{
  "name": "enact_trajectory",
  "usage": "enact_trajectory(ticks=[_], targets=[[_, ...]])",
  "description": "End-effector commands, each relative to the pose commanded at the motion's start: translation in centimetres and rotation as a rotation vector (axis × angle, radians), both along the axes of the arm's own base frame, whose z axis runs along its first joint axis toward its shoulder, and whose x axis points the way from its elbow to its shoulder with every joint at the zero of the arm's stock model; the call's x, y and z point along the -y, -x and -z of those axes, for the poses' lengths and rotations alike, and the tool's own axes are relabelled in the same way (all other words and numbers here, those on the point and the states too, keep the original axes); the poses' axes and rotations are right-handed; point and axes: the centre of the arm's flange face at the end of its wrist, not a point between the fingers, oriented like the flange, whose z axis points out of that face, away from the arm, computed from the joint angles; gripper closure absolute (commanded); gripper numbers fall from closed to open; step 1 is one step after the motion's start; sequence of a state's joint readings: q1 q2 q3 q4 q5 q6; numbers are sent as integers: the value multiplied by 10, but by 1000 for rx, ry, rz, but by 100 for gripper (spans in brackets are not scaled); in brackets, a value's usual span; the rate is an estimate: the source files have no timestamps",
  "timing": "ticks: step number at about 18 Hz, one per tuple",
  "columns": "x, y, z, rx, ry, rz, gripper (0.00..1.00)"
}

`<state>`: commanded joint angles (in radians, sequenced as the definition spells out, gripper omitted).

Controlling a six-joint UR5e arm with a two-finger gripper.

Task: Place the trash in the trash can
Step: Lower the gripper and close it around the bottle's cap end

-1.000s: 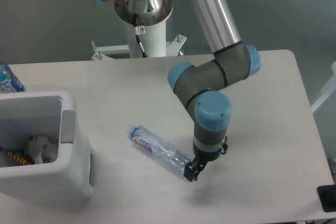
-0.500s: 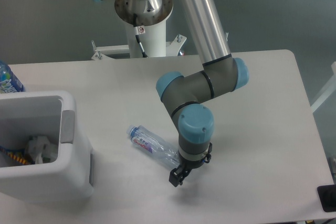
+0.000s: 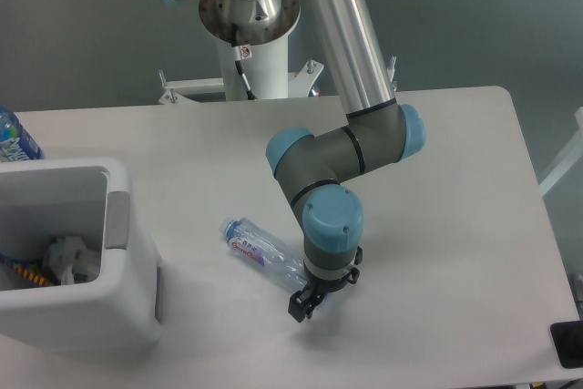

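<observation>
The clear bottle (image 3: 262,250) with the red-and-purple label lies flat on the desk (image 3: 455,189), a little toward the front edge and nearer the left side than the right. Its long axis runs on a diagonal: the capped end points up toward the back-left corner, and the base end runs down toward the front-right, where it slips behind the arm's wrist. The label sits on the half nearer the cap, red lettering facing up. The gripper (image 3: 304,302) is down low over that base end, the dark fingers pointing at the desk top just past where the bottle disappears from sight. The fingers are wide open, but the wrist blocks the view and I cannot tell whether they are around the bottle or merely beside it. The arm's blue-capped wrist joint (image 3: 332,218) hangs right above, with the silver upper link slanting back toward the pedestal beyond the back edge. Over at the front-left corner stands the trash can (image 3: 118,252), white and boxy with thick walls and a grey panel on its right rim, mouth open to the top. Down inside it lies the small white creased wad (image 3: 71,257), next to something with a striped cord at the left wall. At the left edge behind the can, a second bottle with a blue-and-green label (image 3: 14,138) peeks into view, well apart from the arm.
</observation>
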<state>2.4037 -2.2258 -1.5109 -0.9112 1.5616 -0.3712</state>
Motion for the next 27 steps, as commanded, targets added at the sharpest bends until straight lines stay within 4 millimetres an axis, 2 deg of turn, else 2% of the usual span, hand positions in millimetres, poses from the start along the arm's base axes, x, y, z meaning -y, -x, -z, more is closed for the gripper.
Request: enact_trajectory(ticks=[2, 4, 7, 9, 12, 16, 22, 27], targets=[[3, -3, 1, 2, 2, 2, 1], [2, -2, 2, 2, 4, 1, 7], [5, -1, 4, -11, 23, -1, 7], [5, -1, 5, -11, 25, -2, 15], [5, -1, 4, -12, 24, -2, 17], [5, -1, 4, -12, 24, -3, 34], [7, -4, 6, -7, 29, -2, 50], [7, -4, 1, -12, 25, 1, 50]])
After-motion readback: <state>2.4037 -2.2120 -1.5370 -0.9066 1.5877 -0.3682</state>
